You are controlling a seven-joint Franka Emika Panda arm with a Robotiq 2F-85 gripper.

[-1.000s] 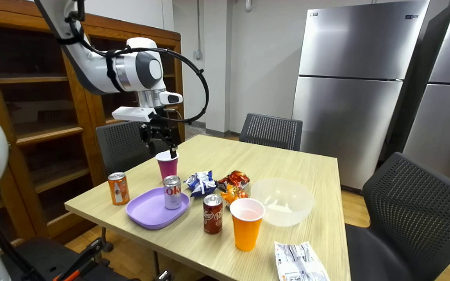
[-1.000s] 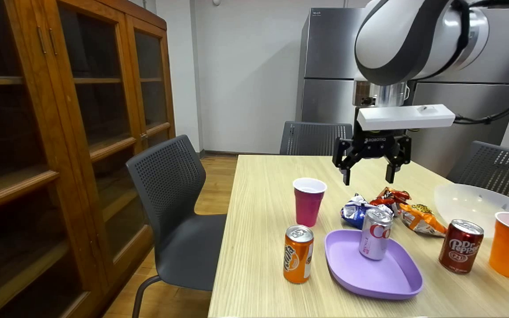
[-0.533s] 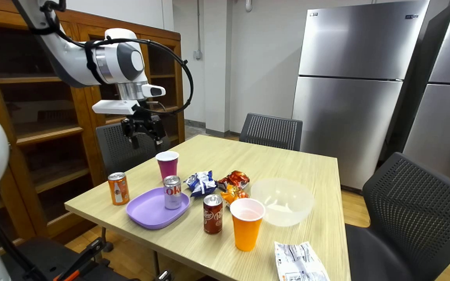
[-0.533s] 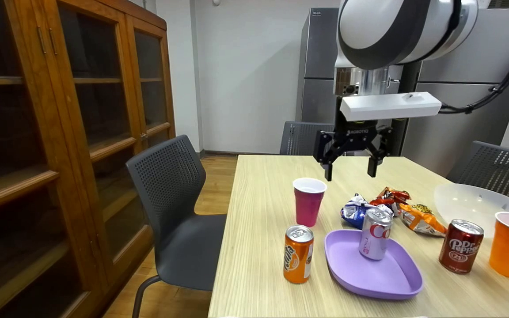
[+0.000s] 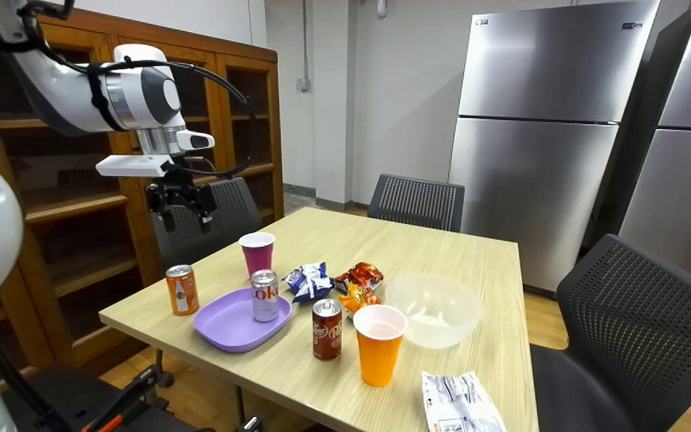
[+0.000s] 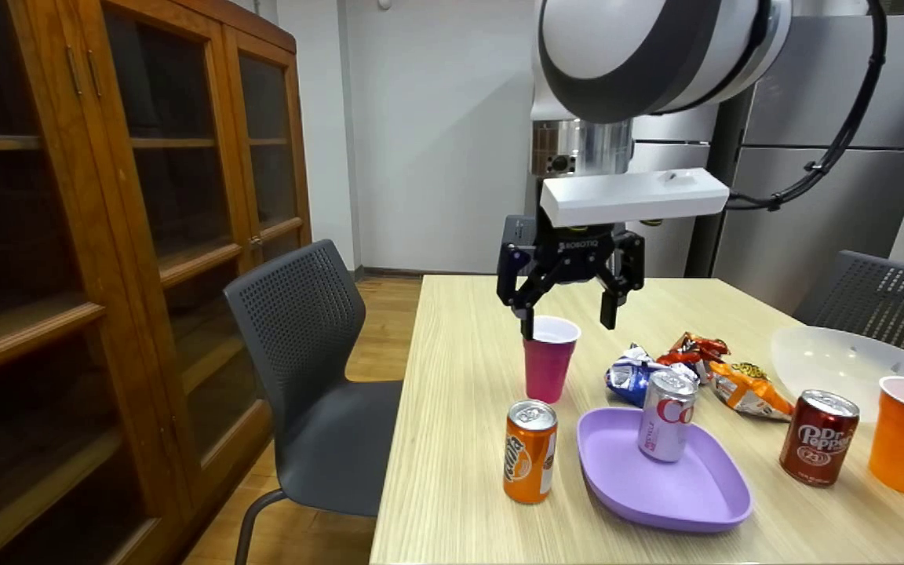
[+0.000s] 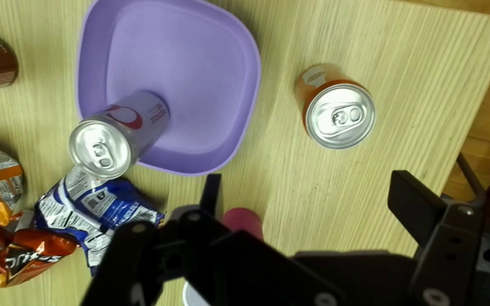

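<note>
While its jaws stand wide apart, the hand [image 6: 567, 313] hangs empty.

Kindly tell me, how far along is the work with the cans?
Apparently done: the silver Coke can stands on the purple plate. In hand: nothing; the end effector hangs open and empty. Possibly left: the orange Fanta can and Dr Pepper can, both off the plate.
</note>
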